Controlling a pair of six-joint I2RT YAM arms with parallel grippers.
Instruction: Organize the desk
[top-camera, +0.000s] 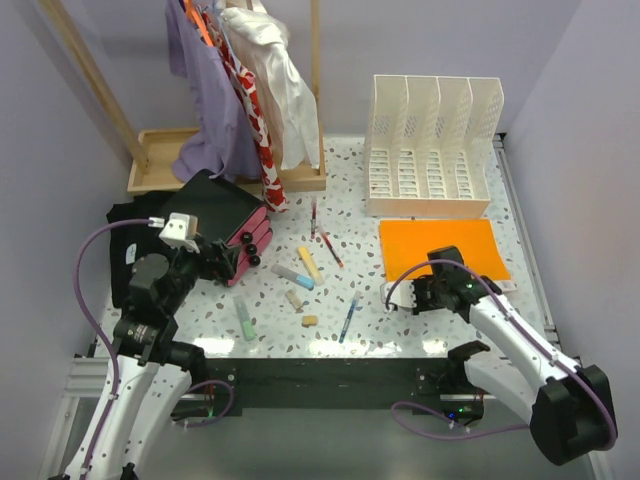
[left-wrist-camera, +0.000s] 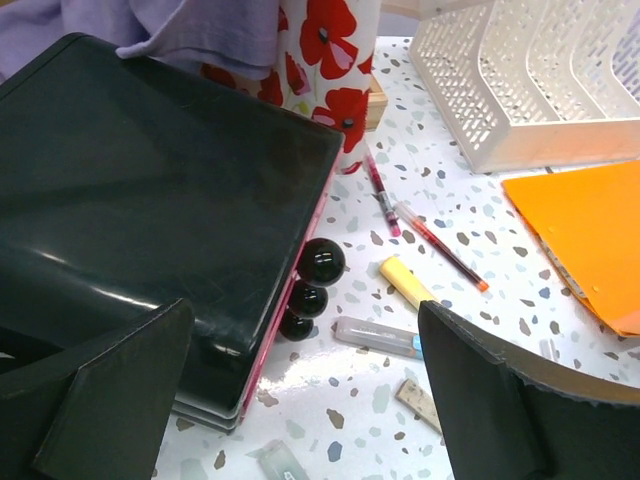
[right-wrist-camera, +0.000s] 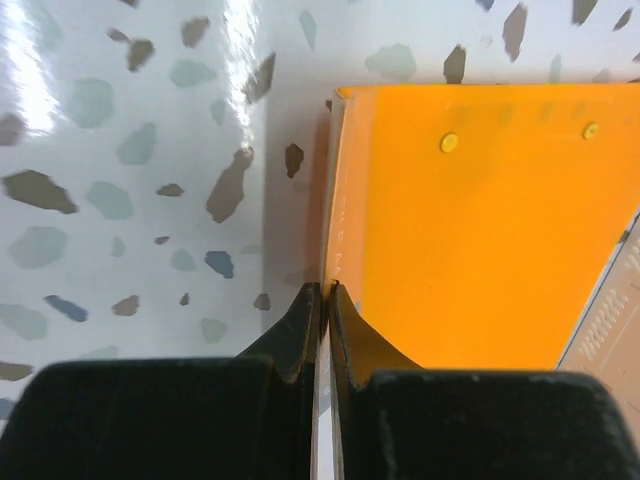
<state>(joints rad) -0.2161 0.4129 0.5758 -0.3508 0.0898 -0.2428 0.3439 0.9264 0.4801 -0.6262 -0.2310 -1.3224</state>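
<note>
desk (top-camera: 400, 320): white speckled terrazzo top with a black front edge, lying flat across the whole work area ahead of both arm bases.

right gripper (right-wrist-camera: 325, 298): down at the desk's right front, fingers pinched together on the near left edge of the orange folder (top-camera: 445, 248), which lies flat on the desk in front of the file sorter.

left gripper (left-wrist-camera: 305, 310): jaws spread wide, holding nothing, above the desk's left side, pointed at the front of the black drawer unit (top-camera: 212, 212) with pink sides and three round black knobs.

white file sorter (top-camera: 430, 150): upright at the right rear, four slots.

wooden tray (top-camera: 155, 158): left rear, under hanging clothes in lavender, red poppy print and white.

loose items, centre of desk: two red pens (top-camera: 313, 218) (top-camera: 330, 248), yellow highlighter (top-camera: 309, 263), grey marker with a blue end (top-camera: 291, 276), blue pen (top-camera: 349, 316), pale green marker (top-camera: 245, 321), two small tan eraser pieces (top-camera: 294, 299) (top-camera: 310, 321), all apart from each other except the two red pens, and the highlighter and grey marker, which in each pair lie just beside one another.
</note>
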